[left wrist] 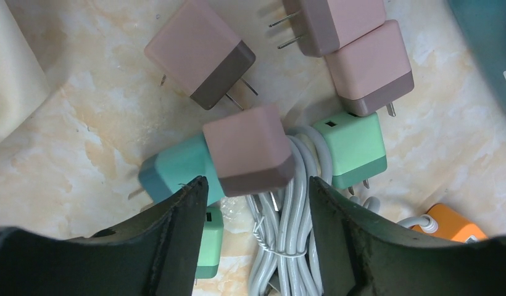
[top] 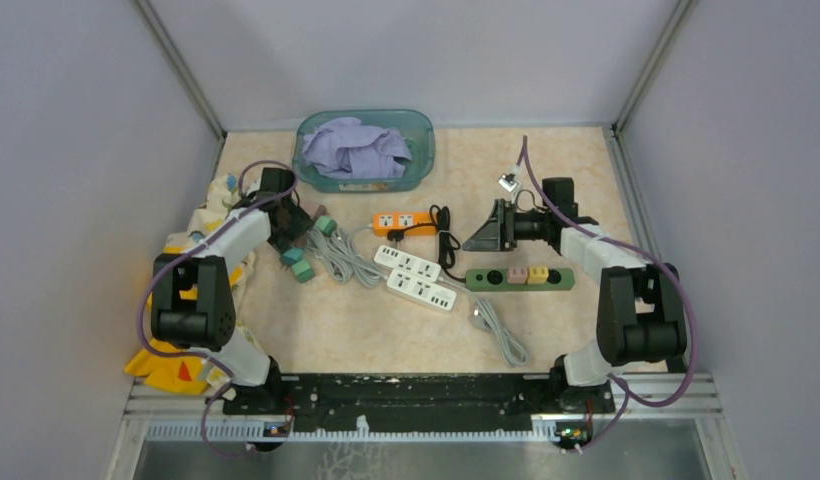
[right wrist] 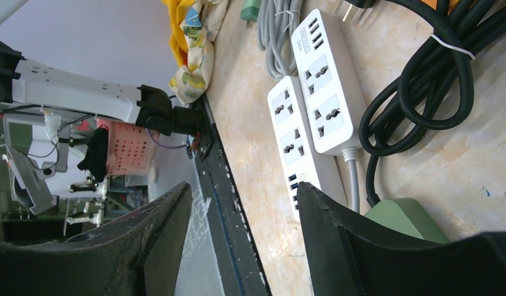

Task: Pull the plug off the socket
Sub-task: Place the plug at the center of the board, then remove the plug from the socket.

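Under pink plug (left wrist: 247,151), teal plug (left wrist: 176,166) half out of sight; left hand (left wrist: 257,185), right hand (right wrist: 244,191) apart.

Soft, even light from above fills the overhead view. The table (top: 586,170) is bright, and the arms and strips throw only faint, short shadows on it. No harsh glare shows there.

In the left wrist view the pink plug (left wrist: 247,151) and its neighbours are sharp, with soft dark shadows beneath them. The left fingers (left wrist: 176,246) are near-black, their detail lost toward the bottom edge.

The right wrist view is crisp on the white strips (right wrist: 327,80), which carry a mild sheen. The right fingers (right wrist: 158,246) are dark, and the room beyond the table edge looks dimmer and softer.
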